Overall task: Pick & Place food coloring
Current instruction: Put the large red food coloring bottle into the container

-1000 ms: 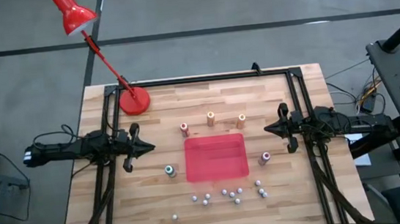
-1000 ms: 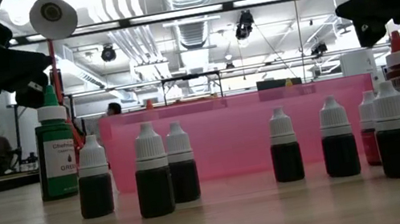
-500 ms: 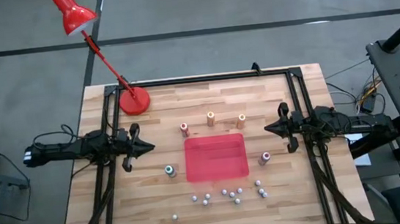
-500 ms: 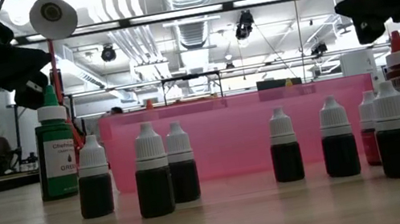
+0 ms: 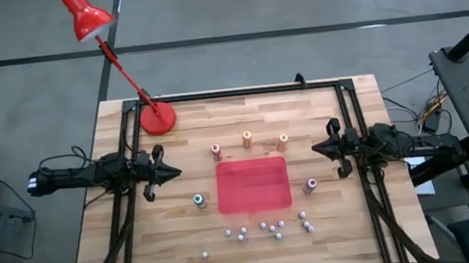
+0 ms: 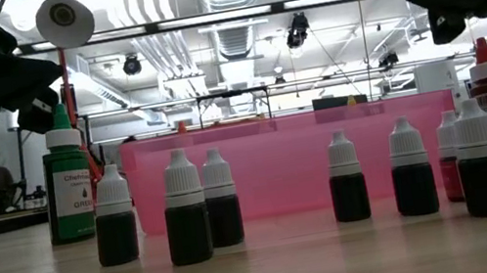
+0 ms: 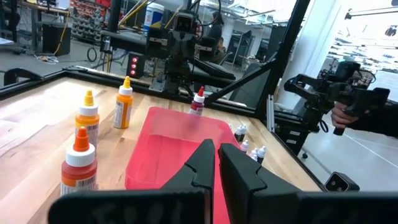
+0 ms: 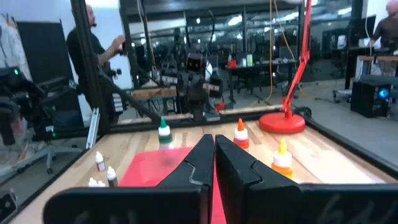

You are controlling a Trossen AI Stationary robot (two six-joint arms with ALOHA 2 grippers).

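Wooden surface [image 5: 195, 256], bounded by a black frame. Red tray [image 5: 254, 186] lay flat near the centre. Food coloring, five upright bottles, stood around the tray: red bottle [image 5: 217, 151], orange bottle [image 5: 247, 138] and yellow-orange bottle [image 5: 283, 141] in a row just beyond its far edge; green bottle [image 5: 199, 200] near its left side; pink bottle [image 5: 311, 185] close to its right side. All five stood on the surface, apart from the tray and from both arms. Small bottles [image 5: 265, 229], white-capped with dark bodies, stood scattered along the near side of the tray, one apart at the near left. Red lamp [image 5: 156, 118] had its round base on the far left corner, its arm leaning out beyond the surface. Left end effector [image 5: 172, 174] hung above the left side, pointing toward the tray, fingers closed together, empty. Right end effector [image 5: 316, 149] hung above the right side, pointing toward the tray, fingers likewise pressed together, empty. Both were well above the small bottles in the low view. People showed in the room behind.
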